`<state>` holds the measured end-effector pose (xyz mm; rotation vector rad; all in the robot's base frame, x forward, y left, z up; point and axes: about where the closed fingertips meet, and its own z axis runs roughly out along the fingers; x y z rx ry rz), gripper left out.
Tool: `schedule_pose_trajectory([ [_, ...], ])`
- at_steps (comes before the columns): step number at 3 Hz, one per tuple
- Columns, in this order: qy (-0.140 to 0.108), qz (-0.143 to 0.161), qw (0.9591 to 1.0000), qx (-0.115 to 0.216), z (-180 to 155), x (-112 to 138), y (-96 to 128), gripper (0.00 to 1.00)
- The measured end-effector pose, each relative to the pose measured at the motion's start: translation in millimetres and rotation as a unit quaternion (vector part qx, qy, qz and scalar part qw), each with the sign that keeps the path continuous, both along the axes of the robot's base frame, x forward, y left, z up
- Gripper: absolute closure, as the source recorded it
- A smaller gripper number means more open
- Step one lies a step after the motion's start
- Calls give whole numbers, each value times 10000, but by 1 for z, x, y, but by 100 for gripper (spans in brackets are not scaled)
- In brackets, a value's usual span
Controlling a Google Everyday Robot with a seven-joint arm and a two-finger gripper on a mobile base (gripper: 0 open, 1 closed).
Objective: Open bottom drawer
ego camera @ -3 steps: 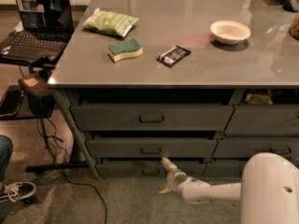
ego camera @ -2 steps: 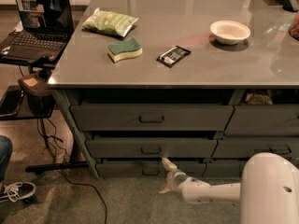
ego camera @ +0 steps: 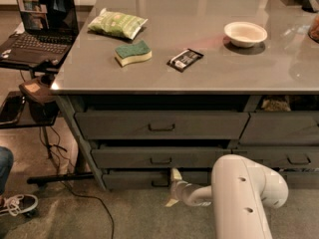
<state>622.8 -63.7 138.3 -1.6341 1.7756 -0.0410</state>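
Observation:
The bottom drawer (ego camera: 130, 179) is the low dark grey front under two taller drawers in the left stack, and it looks closed. Its small loop handle (ego camera: 159, 183) sits at centre, just left of my gripper. My gripper (ego camera: 172, 188) is open and empty in front of the drawer. One pale finger (ego camera: 175, 175) points up by the handle and the other (ego camera: 170, 201) points down toward the floor. My white arm (ego camera: 241, 198) reaches in from the lower right and hides the drawer's right part.
The middle drawer (ego camera: 159, 157) and top drawer (ego camera: 162, 125) sit above. The neighbouring stack (ego camera: 289, 158) is to the right. The tabletop holds a sponge (ego camera: 132, 52), a chip bag (ego camera: 117, 23), a snack bar (ego camera: 185, 59) and a bowl (ego camera: 245, 33). A laptop (ego camera: 37, 26), a cable (ego camera: 84, 198) and a person's shoe (ego camera: 17, 204) are at the left.
My gripper has shifted slightly left toward the bottom drawer's handle. The drawers and the things on the table have not moved.

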Motion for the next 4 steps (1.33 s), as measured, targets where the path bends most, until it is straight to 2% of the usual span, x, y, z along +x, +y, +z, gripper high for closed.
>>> schedule_pose_trajectory([
  [3,-199,-54,9998,-57,11,19,0,0],
  [4,-198,-54,9998,-57,11,19,0,19],
])
